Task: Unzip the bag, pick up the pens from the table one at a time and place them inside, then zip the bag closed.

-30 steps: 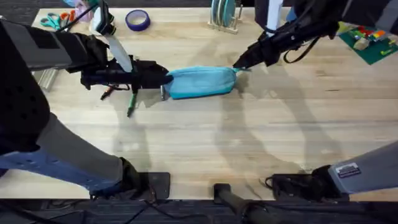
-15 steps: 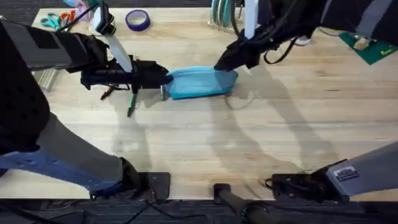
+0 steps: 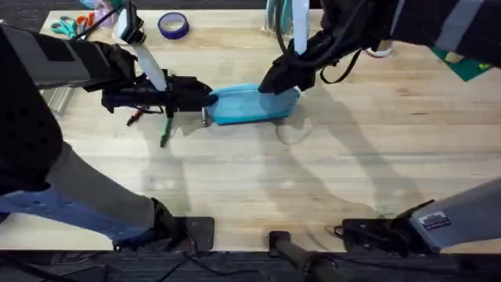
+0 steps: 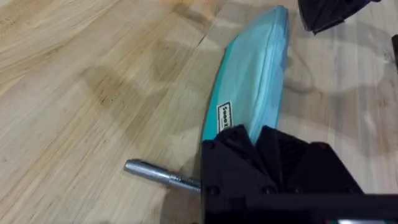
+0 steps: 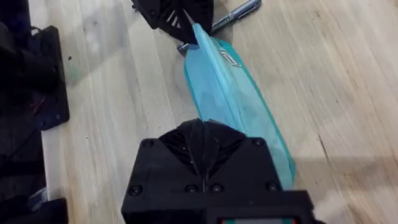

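A roll of purple tape (image 3: 173,24) lies flat near the top edge of the overhead view, left of centre. At the upper left corner sit scissors (image 3: 69,25) with orange and teal handles. A small rack (image 3: 280,22) holding upright teal discs (plates, perhaps, though too blurred to tell) stands at top centre. A green mat (image 3: 471,64) shows at the upper right.

Even, bright light from above falls on the tabletop (image 3: 329,180), with no harsh glare on the wood. Soft, doubled shadows of both arms spread across the planks toward the near edge in the overhead view. The left arm (image 3: 47,63) rises close under the camera and shows large, dark and blurred. In both wrist views the bag (image 4: 255,87) is sharp, while the black gripper bodies at the edge are soft.
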Tool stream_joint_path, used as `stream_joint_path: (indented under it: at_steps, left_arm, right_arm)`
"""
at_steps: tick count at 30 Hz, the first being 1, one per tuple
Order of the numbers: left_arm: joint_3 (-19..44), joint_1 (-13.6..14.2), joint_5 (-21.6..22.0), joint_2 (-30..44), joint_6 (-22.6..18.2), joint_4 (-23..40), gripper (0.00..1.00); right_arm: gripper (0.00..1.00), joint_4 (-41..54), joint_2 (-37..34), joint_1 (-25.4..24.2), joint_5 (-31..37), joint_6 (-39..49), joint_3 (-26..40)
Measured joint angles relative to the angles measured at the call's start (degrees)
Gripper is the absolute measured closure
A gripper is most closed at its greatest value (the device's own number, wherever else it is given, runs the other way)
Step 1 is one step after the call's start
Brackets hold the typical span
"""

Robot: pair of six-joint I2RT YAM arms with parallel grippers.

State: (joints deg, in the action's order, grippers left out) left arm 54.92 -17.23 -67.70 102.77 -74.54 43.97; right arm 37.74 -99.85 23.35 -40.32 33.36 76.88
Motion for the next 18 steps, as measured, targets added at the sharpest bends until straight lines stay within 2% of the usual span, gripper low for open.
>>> stream_joint_path:
  at_steps: [2, 3, 9, 11, 18]
  left_arm:
    - [0.0, 0.0, 0.0, 0.0, 0.0, 0.0, 0.958]
    - [0.0, 0.0, 0.0, 0.01, 0.0, 0.0, 0.958]
    - [0.0, 0.0, 0.0, 0.0, 0.0, 0.0, 0.958]
    - [0.0, 0.0, 0.0, 0.0, 0.02, 0.0, 0.958]
    - [0.0, 0.0, 0.02, 0.0, 0.17, 0.0, 0.958]
  right_arm:
    - [0.97, 0.0, 0.0, 0.0, 0.0, -0.17, 0.0]
    - [0.913, 0.02, 0.0, 0.0, -0.02, -0.4, 0.0]
    - [0.067, 1.4, 0.0, 0.0, 3.04, -2.11, 1.28]
    - [0.012, 4.18, 0.17, 0.0, 5.38, -2.79, 2.61]
    - [0.006, 17.18, 4.0, -0.39, 12.97, -3.73, 8.53]
